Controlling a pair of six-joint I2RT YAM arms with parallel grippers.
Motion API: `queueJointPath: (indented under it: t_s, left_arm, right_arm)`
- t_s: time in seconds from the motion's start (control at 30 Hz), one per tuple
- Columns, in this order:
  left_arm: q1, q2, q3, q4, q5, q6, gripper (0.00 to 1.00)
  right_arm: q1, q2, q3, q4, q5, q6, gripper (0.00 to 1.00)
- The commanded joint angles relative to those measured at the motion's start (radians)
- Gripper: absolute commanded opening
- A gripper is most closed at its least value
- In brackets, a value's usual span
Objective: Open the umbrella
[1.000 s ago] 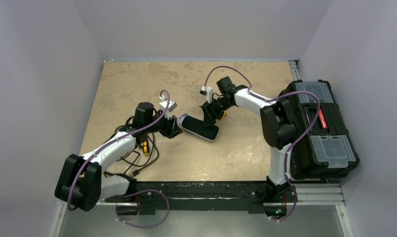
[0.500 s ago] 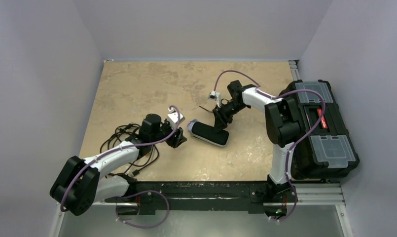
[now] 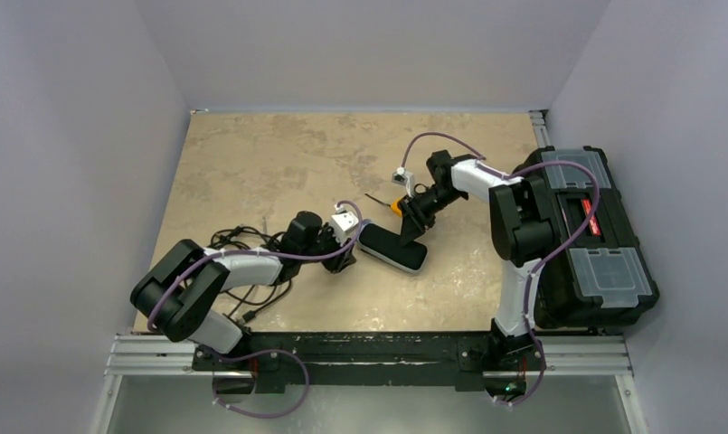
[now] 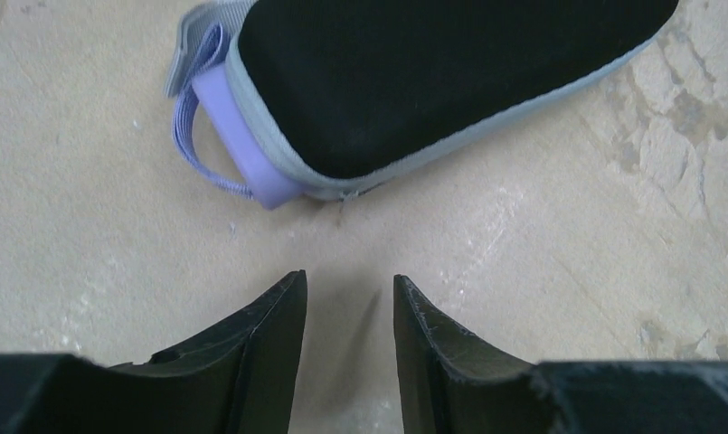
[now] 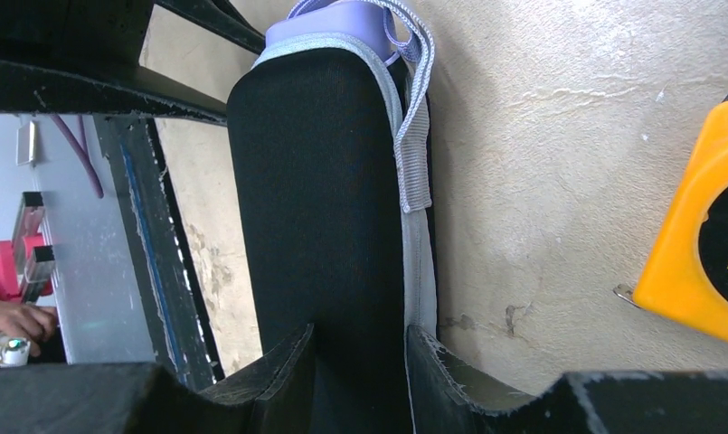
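Observation:
The umbrella (image 3: 393,249) lies folded on the table, wrapped in a black sleeve with grey trim. Its lavender handle (image 4: 242,145) and strap loop stick out at the left end. My right gripper (image 3: 412,226) comes down on the sleeve's far right end. In the right wrist view both jaws press against the black sleeve (image 5: 324,181), so the right gripper (image 5: 360,334) is shut on it. My left gripper (image 4: 349,280) hovers low over bare table just short of the handle, open, with nothing between its fingers. In the top view the left gripper (image 3: 346,258) sits right beside the handle end.
An orange tape measure (image 5: 694,226) lies just beyond the umbrella, next to the right gripper. A tangle of black cable (image 3: 242,262) lies under the left arm. A black toolbox (image 3: 581,235) fills the right edge. A black rail (image 3: 369,348) runs along the near edge.
The right gripper has closed on the umbrella and dragged it right and nearer. The left arm has swung right and lower after the handle, its jaws narrower.

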Motion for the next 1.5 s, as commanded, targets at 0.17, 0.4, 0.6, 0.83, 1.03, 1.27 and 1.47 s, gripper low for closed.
queueJointPath:
  t_s: [0.17,0.4,0.6,0.83,1.03,1.27,1.47]
  left_arm:
    - [-0.056,0.108,0.114,0.135,-0.011,-0.056,0.37]
    - [-0.068,0.129,0.138,0.110,-0.031,-0.088,0.18]
    - [-0.118,0.122,0.129,0.112,-0.043,-0.158,0.00]
    - [-0.160,0.091,0.114,0.069,-0.139,-0.239,0.00]
    - [-0.025,-0.004,0.079,-0.037,-0.085,-0.270,0.27]
    - [0.006,0.023,0.081,0.045,-0.029,-0.097,0.34]
    - [0.005,0.083,0.105,0.101,0.015,-0.045,0.37]
  right_arm:
    - [-0.004,0.039,-0.074,0.063,0.156,0.011,0.28]
    - [-0.003,0.027,-0.110,0.096,0.151,0.049,0.25]
    - [-0.004,-0.002,-0.165,0.162,0.146,0.120,0.23]
    - [-0.004,-0.019,-0.202,0.210,0.155,0.173,0.20]
    - [-0.005,-0.027,-0.202,0.197,0.184,0.133,0.19]
    - [-0.006,-0.002,-0.167,0.169,0.205,0.080,0.17]
    - [-0.005,0.003,-0.158,0.159,0.198,0.081,0.17]
